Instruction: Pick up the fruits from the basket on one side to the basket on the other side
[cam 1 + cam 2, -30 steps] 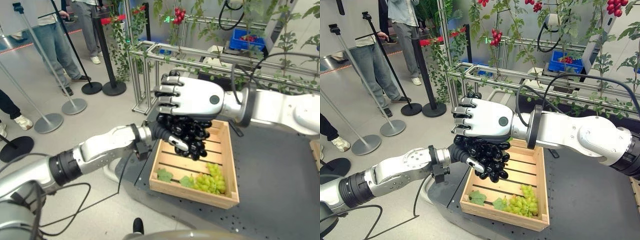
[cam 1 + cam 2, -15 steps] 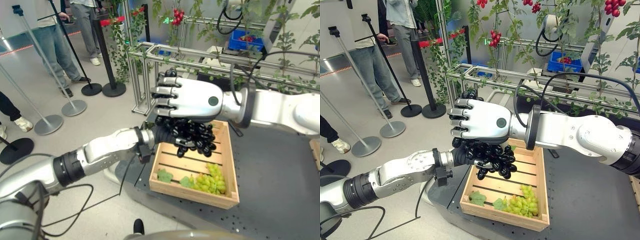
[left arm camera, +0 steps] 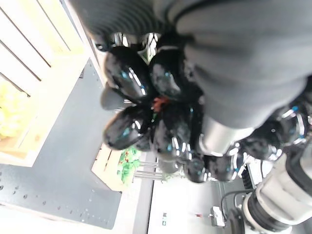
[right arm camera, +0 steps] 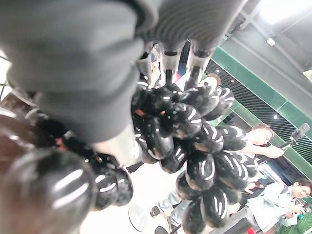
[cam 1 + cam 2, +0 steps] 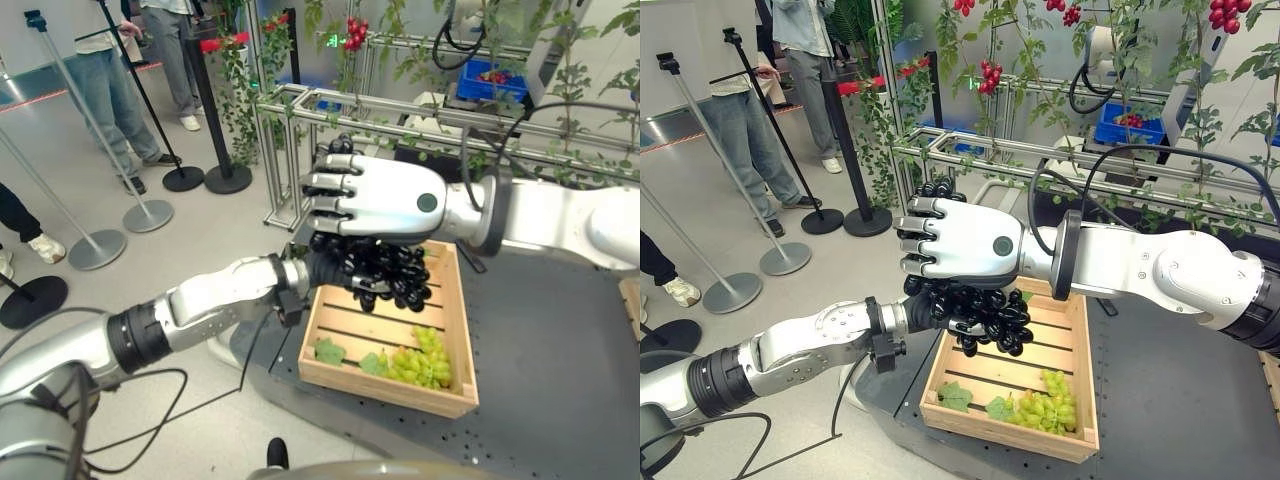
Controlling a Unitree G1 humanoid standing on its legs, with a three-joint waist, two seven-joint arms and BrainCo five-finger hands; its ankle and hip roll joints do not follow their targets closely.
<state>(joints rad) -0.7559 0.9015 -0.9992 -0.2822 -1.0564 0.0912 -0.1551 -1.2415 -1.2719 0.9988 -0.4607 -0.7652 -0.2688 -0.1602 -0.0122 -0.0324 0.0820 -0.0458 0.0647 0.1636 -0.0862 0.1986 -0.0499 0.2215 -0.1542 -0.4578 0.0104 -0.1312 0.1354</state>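
Note:
A bunch of black grapes (image 5: 392,270) hangs over the far left corner of a wooden crate (image 5: 385,386) on the dark table. My right hand (image 5: 385,196) sits on top of the bunch with its fingers curled round the upper grapes (image 4: 195,122). My left hand (image 5: 325,268) grips the same bunch (image 3: 146,117) from below and from the left, a silver finger across the grapes. Green grapes (image 5: 420,362) and a green leaf (image 5: 328,350) lie in the near end of the crate.
A metal frame with vines (image 5: 300,100) stands just beyond the crate. Stanchion posts (image 5: 150,212) and standing people (image 5: 110,90) are on the floor to the left. A blue bin (image 5: 490,80) sits at the back, and another wooden crate's edge (image 5: 632,300) shows at far right.
The bunch has stayed in about the same place between both hands. Both hands stayed at about the same height.

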